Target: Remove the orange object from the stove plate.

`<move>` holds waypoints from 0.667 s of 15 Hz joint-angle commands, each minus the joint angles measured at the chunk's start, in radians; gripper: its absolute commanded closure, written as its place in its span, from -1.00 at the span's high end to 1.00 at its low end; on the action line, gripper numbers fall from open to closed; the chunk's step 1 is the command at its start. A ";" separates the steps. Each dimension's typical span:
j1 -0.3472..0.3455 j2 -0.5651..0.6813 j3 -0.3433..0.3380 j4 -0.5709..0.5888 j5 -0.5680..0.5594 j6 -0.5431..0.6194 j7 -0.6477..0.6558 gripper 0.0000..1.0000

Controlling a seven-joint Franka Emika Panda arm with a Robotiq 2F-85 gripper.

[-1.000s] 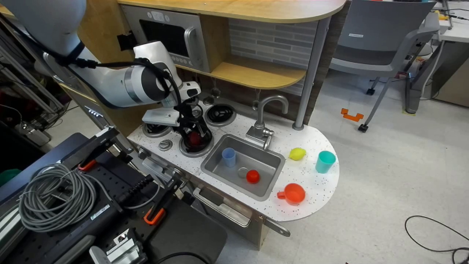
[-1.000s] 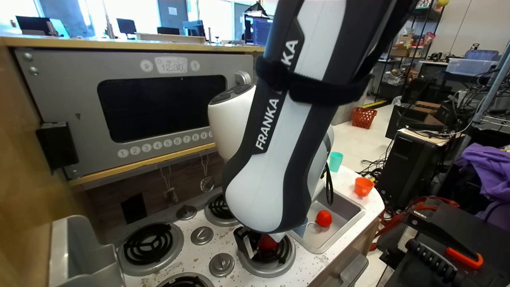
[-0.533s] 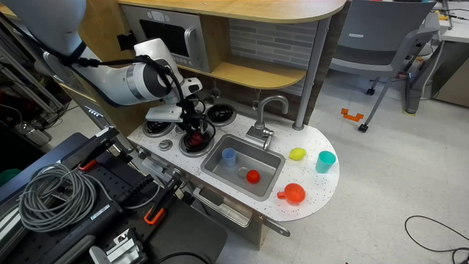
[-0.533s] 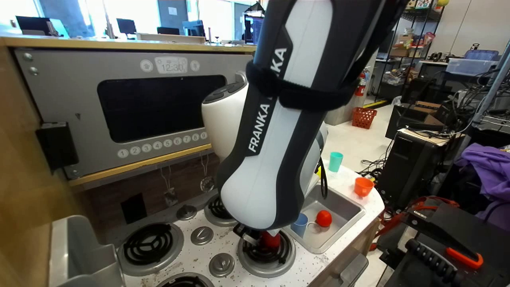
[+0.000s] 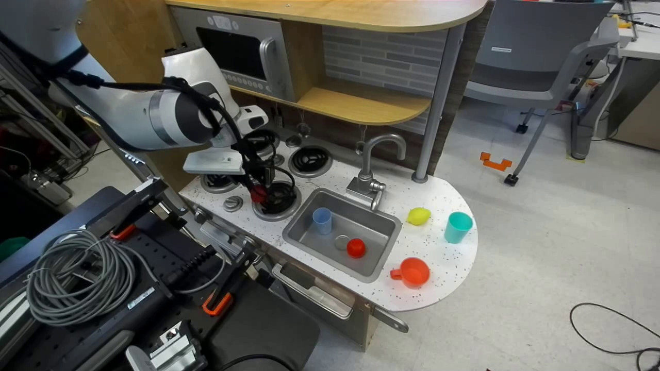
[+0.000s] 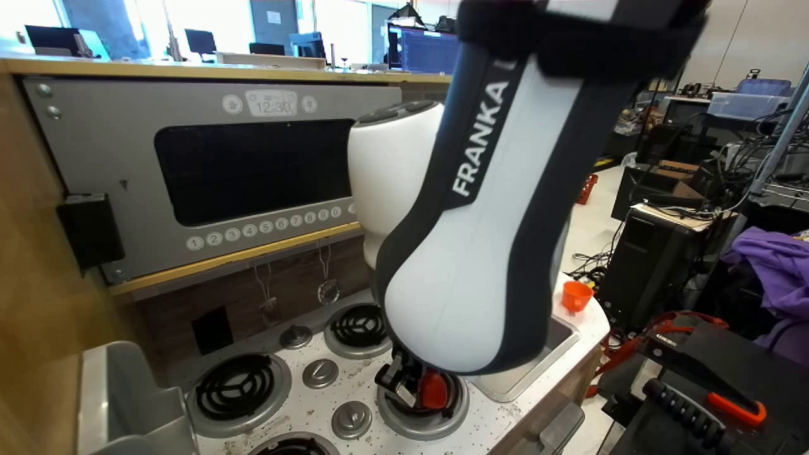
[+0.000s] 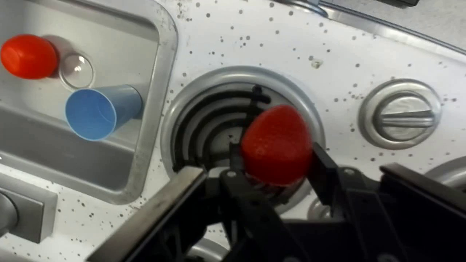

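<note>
My gripper (image 7: pixel 275 158) is shut on the orange object (image 7: pixel 277 143), a small rounded red piece, with one dark finger (image 7: pixel 325 159) against each side. Beneath it in the wrist view lies the stove plate (image 7: pixel 236 74), a black coil with a silver rim; the piece covers part of the coil. In an exterior view the held orange object (image 5: pixel 258 194) hangs at the plate's left edge, most of the coil bare beside it. Elsewhere the orange object (image 6: pixel 433 390) overlaps the coil in an exterior view, while the arm hides most of the gripper.
Beside the plate is the sink (image 7: pixel 165 36), holding a blue cup (image 5: pixel 323 220) and an orange-red round piece (image 5: pixel 356 248). A faucet (image 5: pixel 379 147) rises behind it. A lemon (image 5: pixel 418 216), teal cup (image 5: pixel 457 228) and orange cup (image 5: pixel 414 273) stand farther along. A knob (image 7: pixel 400 114) sits nearby.
Earlier the gripper was around the orange object on the plate. Gripper and object have since shifted together off the coil's middle, leftward in an exterior view, uncovering the coil.
</note>
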 commanded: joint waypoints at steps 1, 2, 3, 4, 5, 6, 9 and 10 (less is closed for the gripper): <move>-0.065 -0.126 0.050 -0.160 -0.035 0.138 -0.161 -0.58; -0.072 -0.134 0.054 -0.178 -0.044 0.164 -0.201 -0.58; -0.066 -0.137 0.045 -0.194 -0.061 0.194 -0.236 -0.58; -0.070 -0.140 0.043 -0.206 -0.080 0.213 -0.276 -0.58; -0.067 -0.139 0.035 -0.212 -0.103 0.233 -0.312 -0.58; -0.069 -0.136 0.033 -0.212 -0.124 0.250 -0.347 -0.58; -0.149 -0.130 0.111 -0.163 -0.157 0.227 -0.465 -0.58; -0.191 -0.126 0.157 -0.144 -0.157 0.205 -0.507 -0.58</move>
